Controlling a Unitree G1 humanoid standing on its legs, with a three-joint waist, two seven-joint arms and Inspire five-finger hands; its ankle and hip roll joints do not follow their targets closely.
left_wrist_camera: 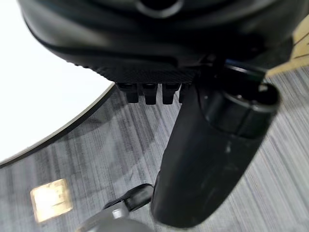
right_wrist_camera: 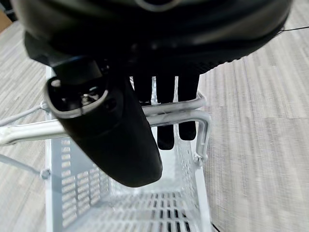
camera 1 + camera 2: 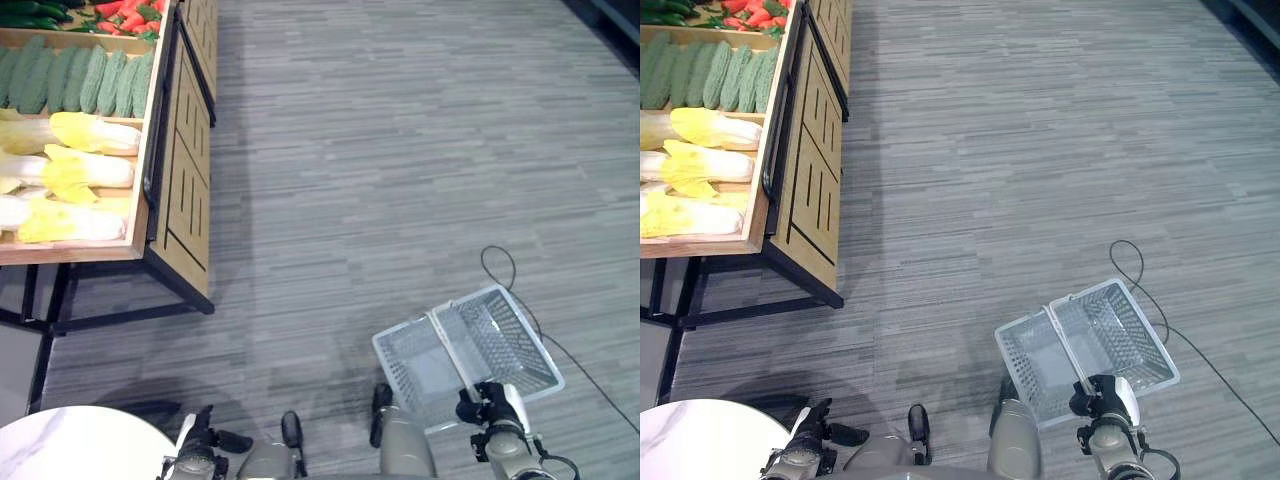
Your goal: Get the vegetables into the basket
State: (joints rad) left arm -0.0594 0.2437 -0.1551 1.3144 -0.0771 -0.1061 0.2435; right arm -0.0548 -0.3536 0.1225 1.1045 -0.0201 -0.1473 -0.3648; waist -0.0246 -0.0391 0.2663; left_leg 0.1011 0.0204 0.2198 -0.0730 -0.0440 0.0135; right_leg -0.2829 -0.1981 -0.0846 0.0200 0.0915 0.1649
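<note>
A white mesh basket [image 3: 520, 350] hangs low at the right, just above the floor, and holds nothing. My right hand [image 3: 490, 405] is shut on its handle [image 2: 169, 113], fingers hooked over the bars and thumb [image 2: 111, 140] in front. The vegetables lie on a wooden stand [image 3: 180, 170] far to the left: green bitter gourds [image 3: 80, 80], pale yellow cabbages [image 3: 85, 170], red peppers [image 3: 125, 15]. My left hand [image 3: 198, 440] hangs at the lower left with its fingers [image 1: 145, 94] open and nothing in it.
A round white table [image 3: 80, 445] sits at the lower left, close by my left hand. The stand rests on black metal legs [image 3: 60, 300]. Grey striped carpet [image 3: 400, 150] stretches between the stand and the basket.
</note>
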